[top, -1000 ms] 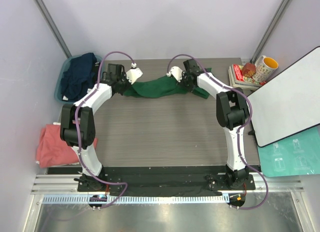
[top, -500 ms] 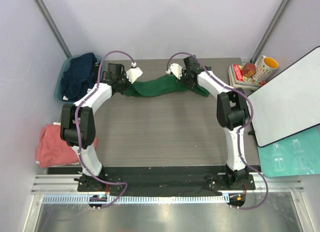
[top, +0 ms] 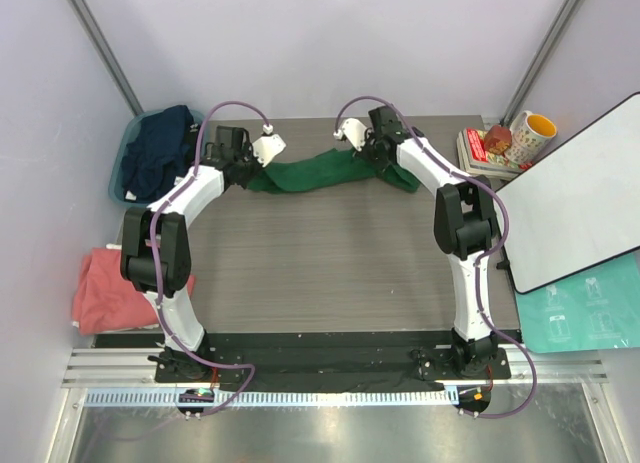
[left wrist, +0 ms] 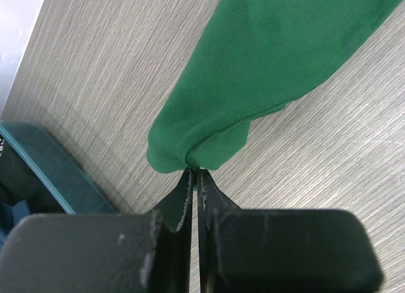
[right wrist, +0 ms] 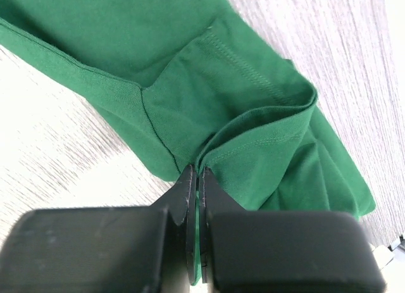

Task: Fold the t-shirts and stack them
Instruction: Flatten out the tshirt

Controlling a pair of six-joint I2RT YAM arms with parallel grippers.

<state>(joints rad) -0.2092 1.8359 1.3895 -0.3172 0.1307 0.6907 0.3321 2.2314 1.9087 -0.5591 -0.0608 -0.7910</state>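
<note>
Green t-shirt [top: 318,171]: lying left-to-right across the far side of the desk [top: 330,263].
Left tool [left wrist: 195,176]: you are pinching its left end.
Right tool [right wrist: 196,174]: you are pinching its right hem.

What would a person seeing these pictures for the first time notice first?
The dark green t-shirt, stretched across the far side of the table, with both arms' jaws shut on its ends. Then the navy t-shirt in the teal tub far left, and the salmon-pink t-shirt near left.

A shirt [top: 320,171] lies along the counter's [top: 330,263] far edge. A tub [top: 118,178] holding a second shirt [top: 160,148] sits by its far-left corner, and books [top: 478,155] by the far-right.
</note>
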